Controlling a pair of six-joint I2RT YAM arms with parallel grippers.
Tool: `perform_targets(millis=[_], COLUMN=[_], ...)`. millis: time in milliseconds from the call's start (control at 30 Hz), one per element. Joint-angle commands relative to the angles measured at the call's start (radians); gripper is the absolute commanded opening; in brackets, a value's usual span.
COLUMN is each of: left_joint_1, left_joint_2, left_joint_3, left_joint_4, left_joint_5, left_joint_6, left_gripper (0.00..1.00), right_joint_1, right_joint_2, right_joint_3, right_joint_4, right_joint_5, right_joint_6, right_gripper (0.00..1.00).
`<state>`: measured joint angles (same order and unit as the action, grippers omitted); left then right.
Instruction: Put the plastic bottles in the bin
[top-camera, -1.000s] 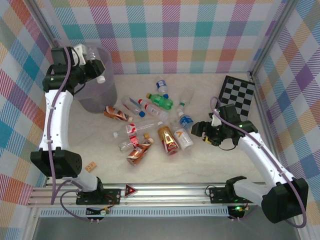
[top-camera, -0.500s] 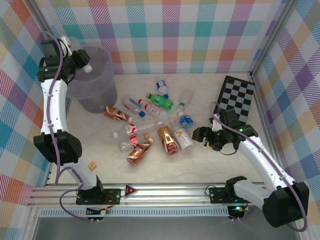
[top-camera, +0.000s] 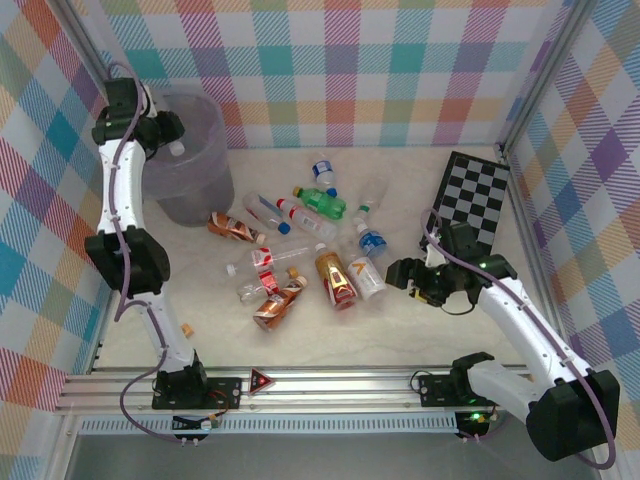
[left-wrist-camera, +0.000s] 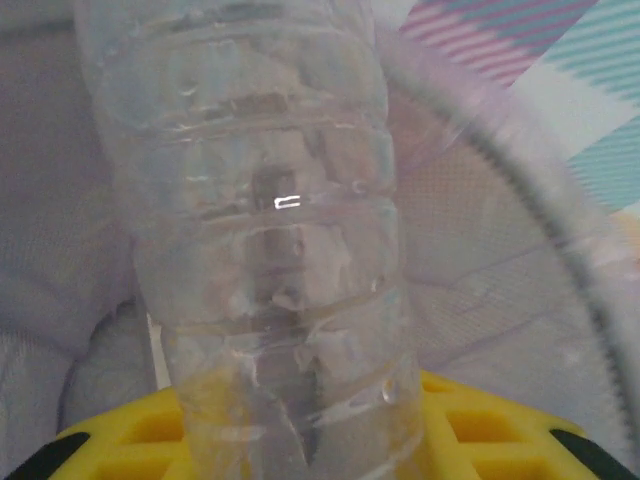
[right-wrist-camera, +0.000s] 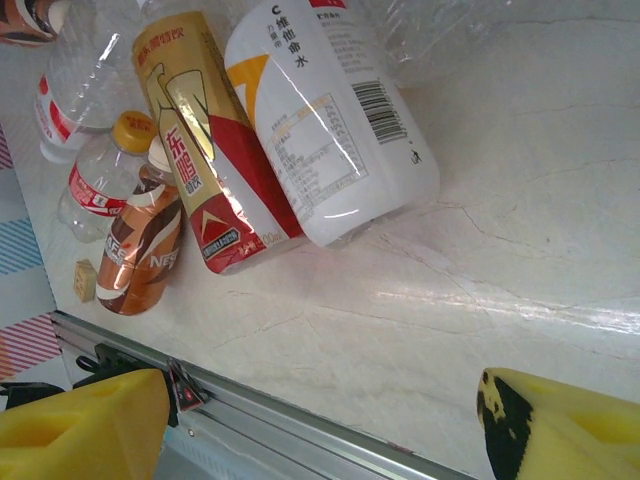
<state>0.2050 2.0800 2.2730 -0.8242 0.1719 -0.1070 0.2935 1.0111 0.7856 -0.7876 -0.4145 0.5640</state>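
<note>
We see plaid cloth on three sides: back wall (top-camera: 400, 80), left wall (top-camera: 40, 250), right wall (top-camera: 600, 220), all in pink, teal, orange and purple checks. Grey metal post (top-camera: 544, 72) marks far right corner. We note tabletop (top-camera: 330, 340) pale cream, marble-look, with faint veins; soft glare streak crosses it in right wrist view. Aluminium rail (top-camera: 340, 385) runs along near edge, with small red triangle sticker (top-camera: 262, 380) on it. Black-and-white checkerboard (top-camera: 478, 192) sits far right, by right wall. Light even and diffuse, shadows weak.

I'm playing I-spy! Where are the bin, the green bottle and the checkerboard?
bin (top-camera: 205, 182), top view, its front wall.
green bottle (top-camera: 326, 206), top view, its body.
checkerboard (top-camera: 478, 192), top view, its centre.
</note>
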Motion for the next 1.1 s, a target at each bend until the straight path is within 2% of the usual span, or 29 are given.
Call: perform_targets(millis=[0,167,200,267,367,467,667,900,1067], left_joint_1=[-0.006,-0.021,-0.023,-0.024,-0.024,-0.026,-0.028,-0.027,-0.028], left_joint_2=[0.025,0.051,0.054,0.054,0.049,0.038,0.016,-0.025,-0.081], left_joint_3=[0.022,-0.005,-0.012,-0.023,-0.029,-0.03,-0.026,-0.018,0.003], left_joint_4=[-0.068,-0.085,-0.085,-0.081,-0.081,-0.084,-0.093,-0.099,-0.111], left_joint_5=[-0.009,-0.017,-0.017,-0.008,0.004,0.013,0.012,0.017,0.019], left_joint_6=[0.073,0.094,0.096,0.097,0.099,0.106,0.115,0.119,0.125], left_gripper=[0.04,0.09,0.14,0.31,0.52,0.62,0.69,0.7,0.71], right_joint_1=[-0.005,-0.005,-0.006,-0.006,-0.005,-0.005,-0.005,-0.005,-0.006], right_joint_2=[-0.009,-0.014,-0.015,-0.018,-0.019,-0.013,0.002,0.027,0.05], right_joint_3=[-0.012,-0.014,-0.013,-0.014,-0.02,-0.02,-0.001,0.014,0.034], right_joint_4=[-0.009,-0.013,-0.013,-0.019,-0.019,-0.014,-0.011,-0.018,-0.007], right_joint_5=[0.003,0.007,0.009,0.014,0.021,0.021,0.026,0.066,0.145], right_joint_6=[0.001,-0.001,-0.004,-0.006,-0.006,-0.006,-0.019,-0.055,-0.115], right_gripper=[0.81,0.81,0.81,0.81,0.81,0.81,0.81,0.82,0.84])
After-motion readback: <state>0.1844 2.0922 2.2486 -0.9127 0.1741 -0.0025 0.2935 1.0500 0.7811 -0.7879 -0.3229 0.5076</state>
